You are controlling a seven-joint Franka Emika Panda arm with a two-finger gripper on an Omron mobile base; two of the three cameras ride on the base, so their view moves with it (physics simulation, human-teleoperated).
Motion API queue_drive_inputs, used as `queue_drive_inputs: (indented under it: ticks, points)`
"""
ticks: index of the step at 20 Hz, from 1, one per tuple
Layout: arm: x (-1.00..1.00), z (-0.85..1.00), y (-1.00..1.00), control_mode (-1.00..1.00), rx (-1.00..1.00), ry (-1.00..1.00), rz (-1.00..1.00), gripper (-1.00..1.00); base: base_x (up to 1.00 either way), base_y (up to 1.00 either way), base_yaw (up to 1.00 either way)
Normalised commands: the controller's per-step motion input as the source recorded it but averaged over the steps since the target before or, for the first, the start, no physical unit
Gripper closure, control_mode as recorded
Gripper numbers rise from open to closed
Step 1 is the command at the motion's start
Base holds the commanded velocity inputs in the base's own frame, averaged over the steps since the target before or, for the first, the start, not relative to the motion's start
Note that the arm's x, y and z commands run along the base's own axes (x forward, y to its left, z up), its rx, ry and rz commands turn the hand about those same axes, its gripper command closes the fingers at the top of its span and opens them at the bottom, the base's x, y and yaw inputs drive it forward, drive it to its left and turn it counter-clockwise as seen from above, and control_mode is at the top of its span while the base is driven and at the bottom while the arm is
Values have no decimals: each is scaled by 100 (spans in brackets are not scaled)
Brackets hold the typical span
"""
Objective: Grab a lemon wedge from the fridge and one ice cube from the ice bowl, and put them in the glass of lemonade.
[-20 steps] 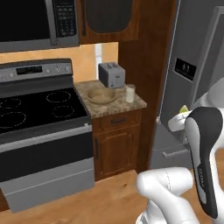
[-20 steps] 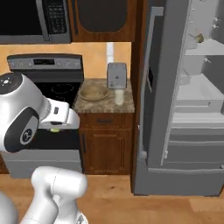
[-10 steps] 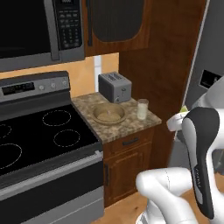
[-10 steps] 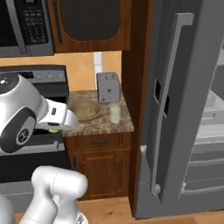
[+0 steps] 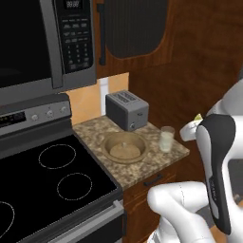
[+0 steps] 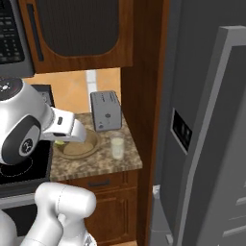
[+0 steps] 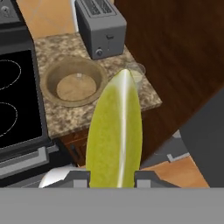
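My gripper (image 7: 114, 179) is shut on the lemon wedge (image 7: 116, 135), a yellow-green wedge that rises between the fingers in the hand view. From the base views, the wedge's tip (image 5: 197, 116) pokes out of the gripper (image 5: 190, 130) to the right of the counter, and it shows again as a small green bit (image 6: 59, 142) under the hand. The tan ice bowl (image 5: 137, 138) (image 6: 93, 141) (image 7: 52, 76) sits on the granite counter, with a tiny pale ice cube (image 7: 78, 75) inside. The glass of lemonade (image 5: 166, 138) (image 6: 117, 147) (image 7: 139, 71) stands right of the bowl, partly behind the wedge. The fridge (image 6: 206, 144) stands at the right.
A silver toaster (image 5: 126, 110) (image 6: 105, 110) stands behind the bowl. A black stove (image 5: 52, 180) lies left of the counter, under a microwave (image 5: 42, 42). A dark wood wall cabinet (image 6: 77, 29) hangs above, and a tall wood panel separates counter and fridge.
Both base views have shifted and grown closer on the counter, so the base has driven toward it. The wedge stays in the gripper.
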Motion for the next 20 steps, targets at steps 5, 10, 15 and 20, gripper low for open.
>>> queue_drive_inputs:
  ticks: [5, 10, 15, 20]
  points:
    - [0, 0, 0, 100, 0, 0, 0, 100, 1, -8, -2]
    - [0, 0, 0, 100, 0, 0, 0, 100, 0, 0, 0]
    - [59, -7, 0, -100, 0, 8, -6, 100, 0, 0, 0]
    - [97, -15, -1, -100, 0, 10, -5, 100, 0, 0, 0]
